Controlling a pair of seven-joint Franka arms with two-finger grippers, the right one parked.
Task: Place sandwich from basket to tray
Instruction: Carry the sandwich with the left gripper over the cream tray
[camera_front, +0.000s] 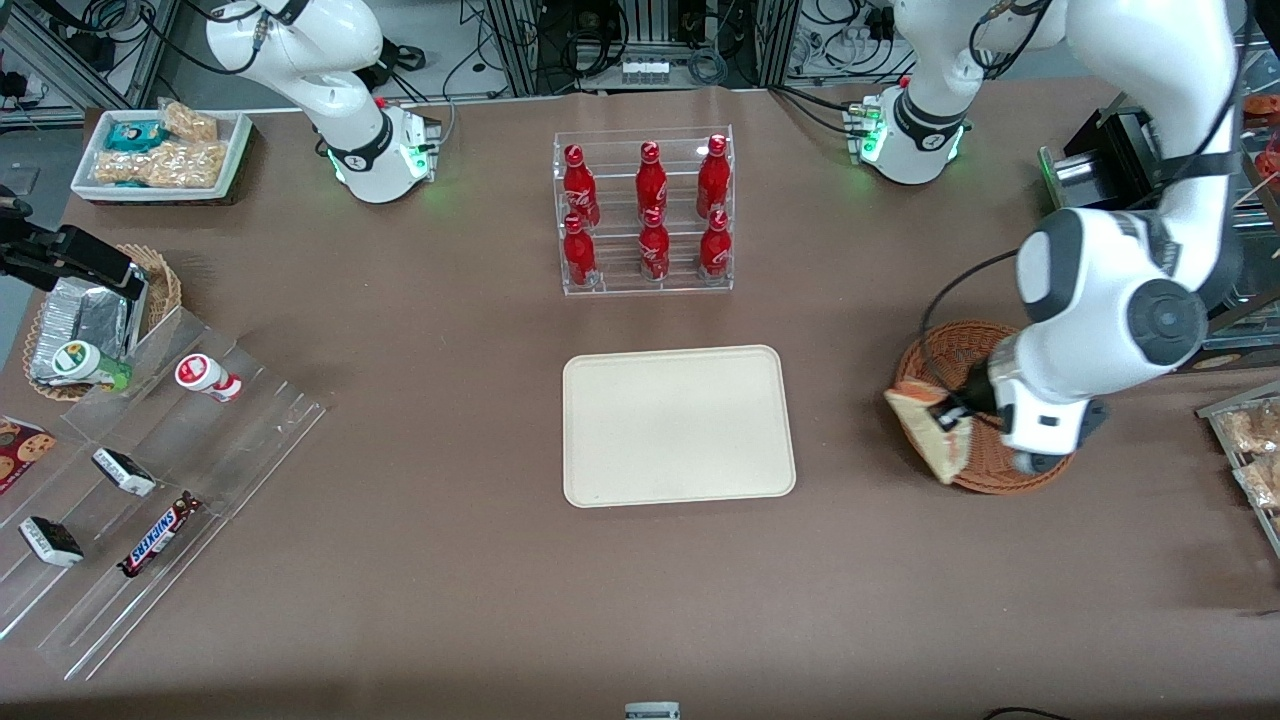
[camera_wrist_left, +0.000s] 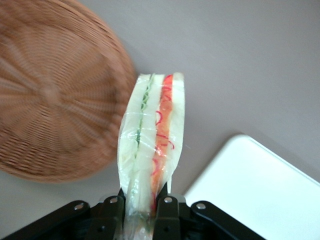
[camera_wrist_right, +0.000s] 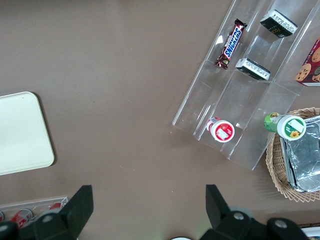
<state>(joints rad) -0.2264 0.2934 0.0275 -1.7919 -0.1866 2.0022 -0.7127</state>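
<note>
We see the gripper (camera_front: 962, 412) above the basket (camera_front: 945, 350), at the basket's edge toward the tray (camera_front: 678, 425), its fingers (camera_wrist_left: 162, 212) clamped on the sandwich (camera_front: 935, 432), which hangs lifted clear of the weave. The basket sits toward the working arm's end of the table, the tray at the middle, well apart from it. The bottle rack (camera_front: 646, 211) stands farther from the front camera than the tray. Toward the parked arm's end lie the clear stepped display (camera_front: 150, 480) with a Snickers bar (camera_front: 158, 535), and the small wicker basket (camera_front: 95, 320).
</note>
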